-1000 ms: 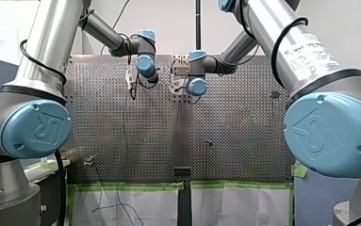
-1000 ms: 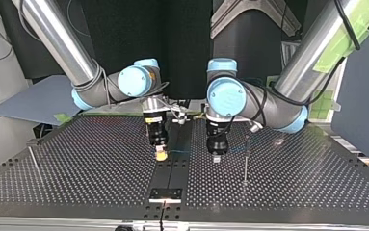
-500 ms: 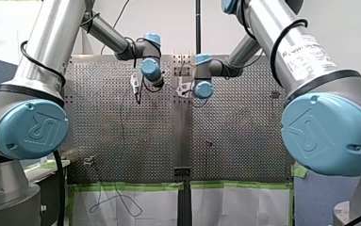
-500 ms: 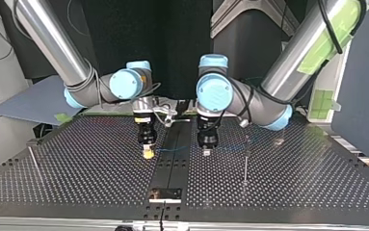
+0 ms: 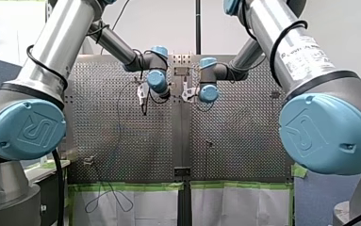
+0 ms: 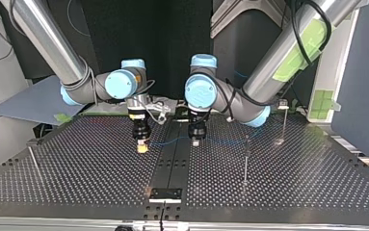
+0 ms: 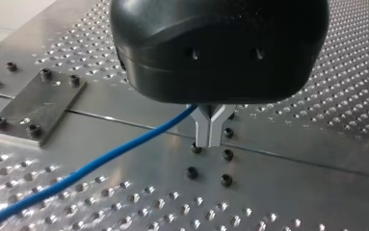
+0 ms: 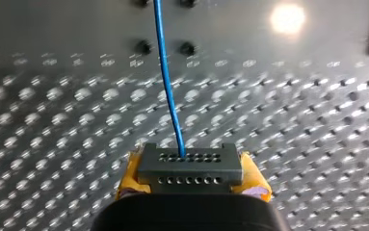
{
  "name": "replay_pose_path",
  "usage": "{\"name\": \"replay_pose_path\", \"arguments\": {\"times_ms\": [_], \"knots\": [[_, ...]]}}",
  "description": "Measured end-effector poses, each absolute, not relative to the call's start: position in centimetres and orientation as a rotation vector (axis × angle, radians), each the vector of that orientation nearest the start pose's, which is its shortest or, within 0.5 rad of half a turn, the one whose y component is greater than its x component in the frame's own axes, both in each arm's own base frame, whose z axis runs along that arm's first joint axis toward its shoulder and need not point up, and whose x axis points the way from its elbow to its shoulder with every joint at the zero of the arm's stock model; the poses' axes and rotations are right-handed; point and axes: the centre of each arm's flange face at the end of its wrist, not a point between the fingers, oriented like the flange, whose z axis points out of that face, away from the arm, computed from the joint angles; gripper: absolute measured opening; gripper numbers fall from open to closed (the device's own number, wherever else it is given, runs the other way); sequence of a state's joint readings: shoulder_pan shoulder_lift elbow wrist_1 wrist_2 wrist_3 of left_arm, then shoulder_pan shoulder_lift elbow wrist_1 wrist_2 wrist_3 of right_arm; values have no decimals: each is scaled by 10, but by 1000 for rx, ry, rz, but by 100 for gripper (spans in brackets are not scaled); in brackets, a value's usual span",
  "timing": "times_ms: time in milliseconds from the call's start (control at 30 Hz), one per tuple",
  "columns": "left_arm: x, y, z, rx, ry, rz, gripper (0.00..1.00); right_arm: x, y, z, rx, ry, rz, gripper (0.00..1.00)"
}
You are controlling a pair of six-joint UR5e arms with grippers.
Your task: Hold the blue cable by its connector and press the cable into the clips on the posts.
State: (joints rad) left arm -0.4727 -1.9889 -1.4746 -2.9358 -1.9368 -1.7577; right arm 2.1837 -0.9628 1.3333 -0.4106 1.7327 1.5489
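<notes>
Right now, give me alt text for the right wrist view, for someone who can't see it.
My right gripper holds a dark connector with two rows of small holes between its yellow pads. A blue cable leaves the connector and runs straight ahead over the perforated table.

A white wall (image 5: 168, 23) is seen behind the perforated surface (image 5: 244, 141), crossed by a dark pole (image 5: 198, 23). In the top view a black backdrop (image 6: 172, 38) is seen. A bright light reflection (image 8: 288, 18) is cast ahead of the right jaws.

Thin blue cable (image 8: 167, 86) runs straight out of a dark, hole-dotted connector (image 8: 190, 163); slim post (image 6: 245, 161) stands upright.
</notes>
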Motion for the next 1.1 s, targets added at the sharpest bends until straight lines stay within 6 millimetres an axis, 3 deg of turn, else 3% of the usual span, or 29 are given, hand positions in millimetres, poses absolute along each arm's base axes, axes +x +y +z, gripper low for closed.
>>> {"name": "replay_pose_path", "arguments": {"times_ms": [800,1100], "knots": [[495,-391,290,-28,1642,-250,2,461,-502,210,1602,-1030,1416,0],[489,-410,251,22,1696,-239,2,458,-500,202,1595,-1032,1431,0]]}}
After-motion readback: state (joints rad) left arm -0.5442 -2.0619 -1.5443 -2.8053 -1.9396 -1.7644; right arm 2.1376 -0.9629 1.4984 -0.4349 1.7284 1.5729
